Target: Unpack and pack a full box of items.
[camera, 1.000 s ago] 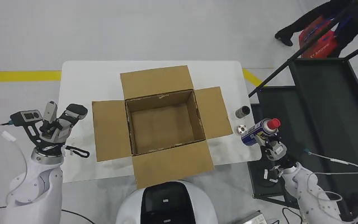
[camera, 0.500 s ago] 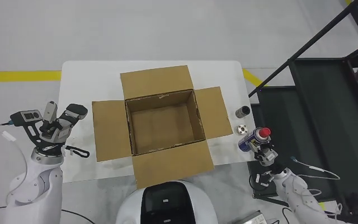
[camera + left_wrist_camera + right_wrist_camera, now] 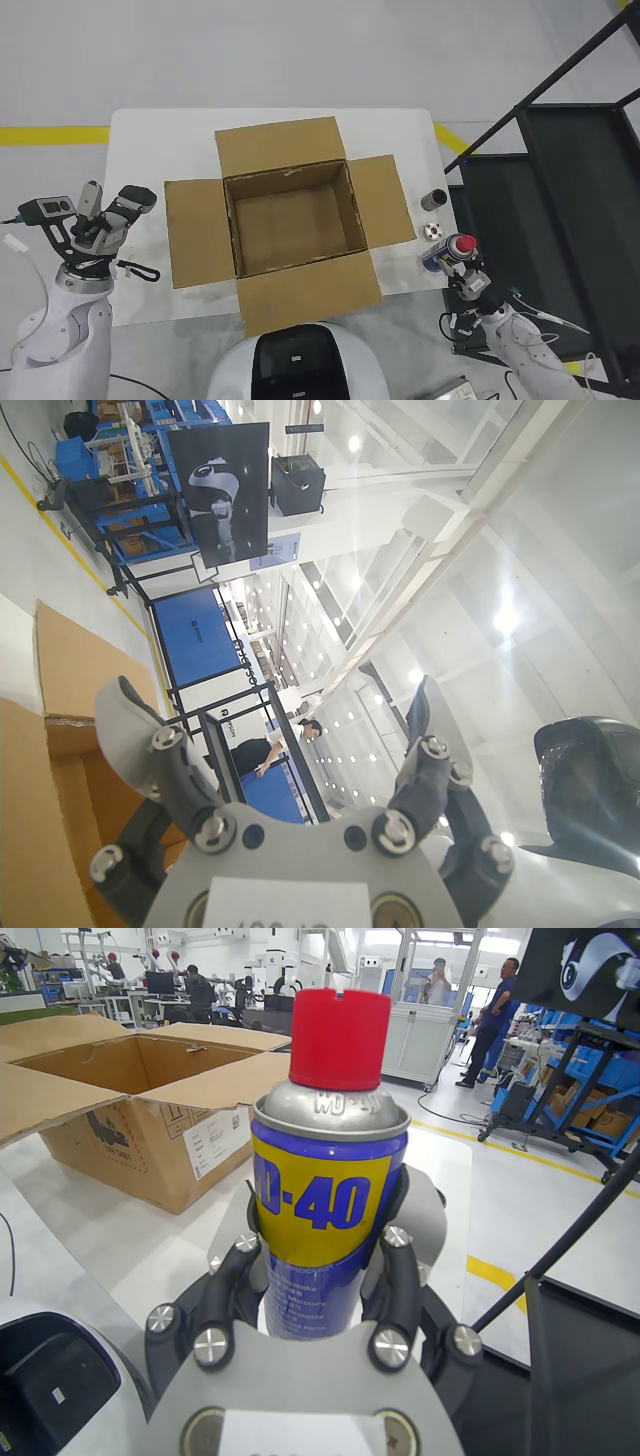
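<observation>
Spray can [image 3: 322,1178] stood upright, long axis vertical, clamped between the right arm's fingers [image 3: 402,1248] over the bench [image 3: 100,1238] edge, with the open cardboard box [image 3: 150,1093] to their left, while the left arm's fingers [image 3: 127,720] hung released, grasping nothing.

White arm shells [image 3: 55,325]; grey-plated left end effector [image 3: 272,690], right end effector [image 3: 327,1193] (silver screws).

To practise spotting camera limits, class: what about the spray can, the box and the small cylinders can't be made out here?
Spray can base: right wrist view, hidden behind the right tool.
Box floor: right wrist view, hidden by its walls.
Small cylinders: top view, too small to identify.
</observation>
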{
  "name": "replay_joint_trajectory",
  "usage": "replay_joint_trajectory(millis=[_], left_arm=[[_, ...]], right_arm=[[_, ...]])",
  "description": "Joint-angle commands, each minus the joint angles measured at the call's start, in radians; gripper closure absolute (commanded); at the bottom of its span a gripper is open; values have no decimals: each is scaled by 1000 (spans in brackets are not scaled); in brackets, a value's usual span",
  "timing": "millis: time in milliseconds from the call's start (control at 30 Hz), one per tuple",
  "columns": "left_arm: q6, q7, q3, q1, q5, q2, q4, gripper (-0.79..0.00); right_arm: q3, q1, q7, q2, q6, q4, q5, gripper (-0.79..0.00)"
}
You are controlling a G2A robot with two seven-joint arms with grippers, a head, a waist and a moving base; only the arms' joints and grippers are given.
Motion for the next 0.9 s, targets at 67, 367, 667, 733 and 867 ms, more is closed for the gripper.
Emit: replay_joint_trajectory(millis=[67,367,667,733,867], left_arm=[[0,0,0,0,0,0,0,-785],[0,0,0,0,0,0,0,-785],[0,0,0,0,0,0,0,-785],[0,0,0,0,0,0,0,-785],[0,0,0,0,0,0,0,-785]], right_arm=[[0,0,0,0,0,0,0,0],[14,1,79,-5,27,-17,48,0],[-3,38,96,-19,24,36,66,0],[-10,51,98,-23,25,58,68,0],[-28,78,90,-33,28,103,65,0]])
